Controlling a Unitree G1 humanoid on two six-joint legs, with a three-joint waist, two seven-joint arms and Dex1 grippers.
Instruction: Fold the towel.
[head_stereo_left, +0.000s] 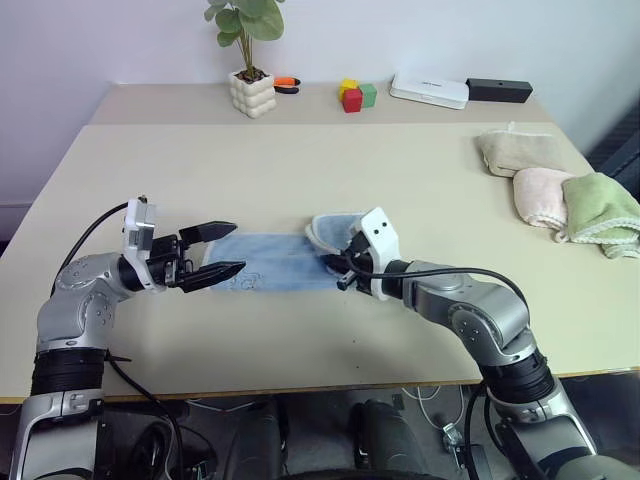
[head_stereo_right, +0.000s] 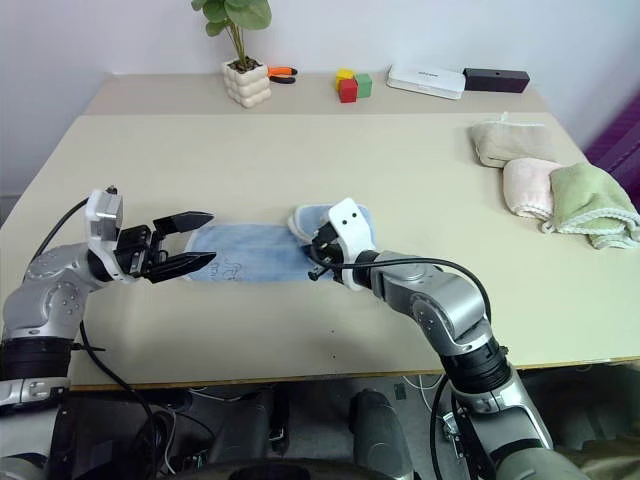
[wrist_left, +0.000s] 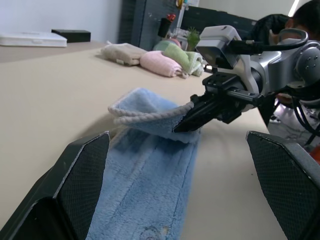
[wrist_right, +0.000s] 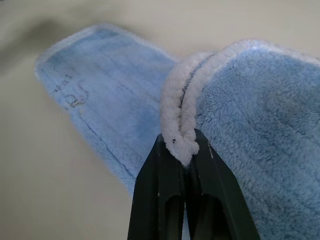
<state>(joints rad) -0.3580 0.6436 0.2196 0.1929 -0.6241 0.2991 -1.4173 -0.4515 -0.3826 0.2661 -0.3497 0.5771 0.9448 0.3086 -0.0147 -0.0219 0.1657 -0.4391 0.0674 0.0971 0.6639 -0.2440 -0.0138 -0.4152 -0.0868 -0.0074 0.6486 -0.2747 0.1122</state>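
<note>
The counter (head_stereo_left: 300, 170) is carrying the towel (head_stereo_left: 270, 268), lying as a long strip. The right gripper (head_stereo_left: 345, 268), fingers pinching the hem, is lifting that end to fold it over. The left gripper (head_stereo_left: 215, 250) is hovering wide apart and empty at the far end.

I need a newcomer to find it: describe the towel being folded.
On the beige table, look at the middle between the two arms. The towel lies there as a long strip, its right end lifted by the right end effector. It alone is light blue and unrolled; the beige, pink and green towels sit bundled at far right.
</note>
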